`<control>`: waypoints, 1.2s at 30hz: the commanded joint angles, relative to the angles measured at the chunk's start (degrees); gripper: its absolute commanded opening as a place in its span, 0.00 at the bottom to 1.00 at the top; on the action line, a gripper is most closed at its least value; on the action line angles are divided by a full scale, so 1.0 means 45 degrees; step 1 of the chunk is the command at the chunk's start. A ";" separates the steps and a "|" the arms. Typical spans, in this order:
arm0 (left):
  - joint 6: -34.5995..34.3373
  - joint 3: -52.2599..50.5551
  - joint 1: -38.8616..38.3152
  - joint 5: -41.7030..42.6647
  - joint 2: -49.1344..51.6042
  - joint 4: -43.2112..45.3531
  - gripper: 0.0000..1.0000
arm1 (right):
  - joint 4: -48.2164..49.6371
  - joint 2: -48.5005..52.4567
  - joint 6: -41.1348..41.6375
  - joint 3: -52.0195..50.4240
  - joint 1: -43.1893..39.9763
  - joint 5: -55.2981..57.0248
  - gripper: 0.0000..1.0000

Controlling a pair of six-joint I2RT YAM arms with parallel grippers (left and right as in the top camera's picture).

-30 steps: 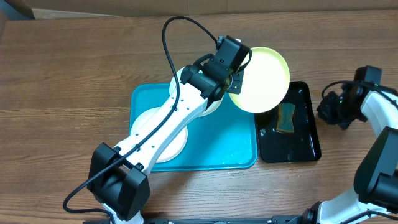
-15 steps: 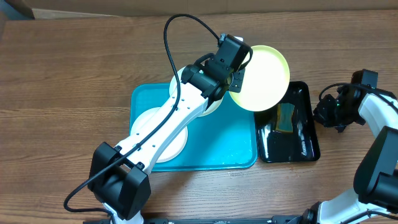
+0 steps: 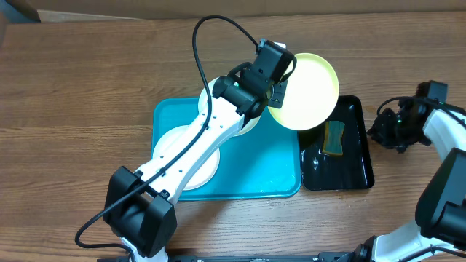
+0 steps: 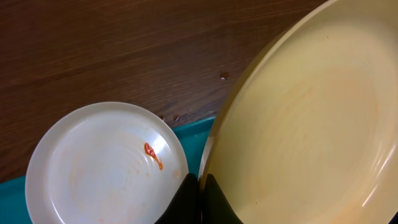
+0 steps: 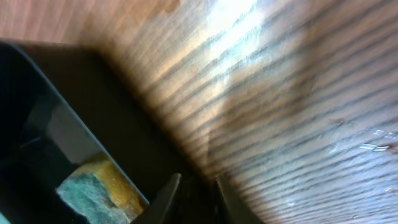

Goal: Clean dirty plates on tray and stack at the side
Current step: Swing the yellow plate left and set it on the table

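Three plates in all: yellow-green plate pinched at its rim by closed left fingers, held tilted above turquoise tray's far right corner; two white plates lying in that tray. Right fingers narrowly parted at black tray's right edge, near sponge.

In the tray, plates lie at 9 and 12 o'clock; a third plate hangs above 1; the smaller tray, holding a sponge, sits at 3.
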 commanded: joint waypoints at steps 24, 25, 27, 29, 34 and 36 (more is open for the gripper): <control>0.6261 0.0330 -0.5770 -1.2682 0.0146 0.3041 0.04 | 0.1010 -0.0306 -0.0034 0.1423 -0.1627 -0.0058 1.00; 0.6285 0.0330 -0.5863 -1.2774 0.0146 0.3186 0.04 | 0.1010 -0.0306 -0.0034 0.1423 -0.1627 -0.0058 1.00; 0.6285 0.0330 -0.5979 -1.2857 0.0146 0.3385 0.04 | 0.1010 -0.0306 -0.0034 0.1423 -0.1627 -0.0058 1.00; 0.6285 0.0330 -0.6023 -1.2857 0.0146 0.3483 0.04 | 0.1010 -0.0306 -0.0034 0.1423 -0.1627 -0.0058 1.00; 0.6280 0.0330 -0.5994 -1.2900 0.0146 0.3439 0.04 | 0.1005 -0.0306 -0.0034 0.1423 -0.1627 -0.0058 1.00; 0.6275 0.0330 -0.5994 -1.2891 0.0146 0.3512 0.04 | 0.1010 -0.0306 -0.0034 0.1423 -0.1627 -0.0058 1.00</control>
